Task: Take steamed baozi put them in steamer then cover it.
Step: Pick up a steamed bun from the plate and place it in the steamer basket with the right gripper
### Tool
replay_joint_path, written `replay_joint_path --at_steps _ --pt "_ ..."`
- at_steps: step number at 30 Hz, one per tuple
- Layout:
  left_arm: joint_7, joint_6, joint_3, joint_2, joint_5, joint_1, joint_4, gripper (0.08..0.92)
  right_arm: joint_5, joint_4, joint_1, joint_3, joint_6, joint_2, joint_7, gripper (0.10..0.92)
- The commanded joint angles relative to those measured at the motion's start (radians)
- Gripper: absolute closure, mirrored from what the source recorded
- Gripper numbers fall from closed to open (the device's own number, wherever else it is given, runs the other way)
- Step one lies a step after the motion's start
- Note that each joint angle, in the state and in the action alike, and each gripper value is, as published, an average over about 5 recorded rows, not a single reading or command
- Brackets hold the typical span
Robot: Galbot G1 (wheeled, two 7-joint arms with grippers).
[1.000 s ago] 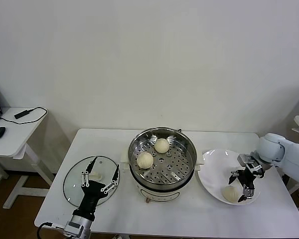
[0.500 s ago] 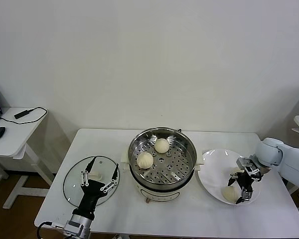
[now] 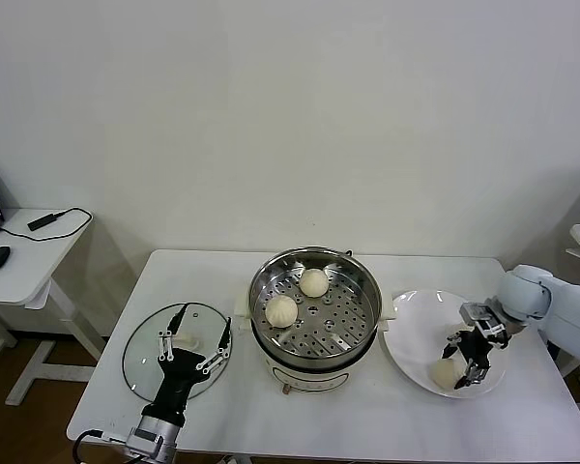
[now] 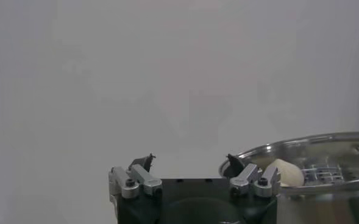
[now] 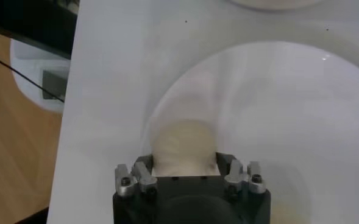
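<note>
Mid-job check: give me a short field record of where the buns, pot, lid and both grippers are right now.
steamer: centre of the table, uncovered
baozi in steamer: two, on the perforated tray
baozi on plate: two, one between the right gripper's fingers
plate: right of the steamer
glass lid: flat on the table, left of the steamer
right gripper: down on the plate, fingers either side of the bun; lift not begun
left gripper: open, over the lid, holding nothing
</note>
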Motion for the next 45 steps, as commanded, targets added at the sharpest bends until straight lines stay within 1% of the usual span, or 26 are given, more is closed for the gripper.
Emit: replay_joint_path --at_steps 1,4,9,13,20,25,31,36,45 --pt "0.0 0.001 0.006 0.003 0.001 -0.003 -0.003 0.177 0.059 0.04 0.419 -0.237 0.121 0.046 -0.031 0.345" --pt "-0.001 0.0 0.012 0.003 0.001 -0.005 -0.003 0.177 0.07 0.055 0.615 -0.33 0.241 0.115 -0.038 0.346" --pt "-0.001 -0.002 0.015 0.002 0.003 -0.003 -0.008 0.177 0.035 0.108 0.793 -0.383 0.443 0.24 -0.039 0.347" --pt "-0.001 -0.002 0.011 0.003 0.003 0.0 -0.013 0.177 -0.003 0.196 0.846 -0.397 0.525 0.312 -0.009 0.35" --pt "-0.002 -0.002 0.012 0.003 0.003 0.002 -0.02 0.177 -0.143 0.345 0.713 -0.339 0.609 0.376 0.088 0.36" --pt "-0.003 -0.002 0.008 0.005 0.003 0.007 -0.024 0.177 -0.258 0.39 0.619 -0.293 0.672 0.426 0.129 0.364" --pt "-0.004 -0.004 0.0 0.008 0.002 0.011 -0.025 0.177 -0.358 0.399 0.529 -0.27 0.739 0.449 0.146 0.364" --pt "-0.004 -0.004 0.001 0.007 0.002 0.012 -0.026 0.177 -0.414 0.389 0.457 -0.247 0.789 0.462 0.16 0.364" --pt "-0.005 -0.01 -0.004 0.008 0.0 0.015 -0.023 0.177 -0.485 0.342 0.359 -0.213 0.804 0.478 0.147 0.363"
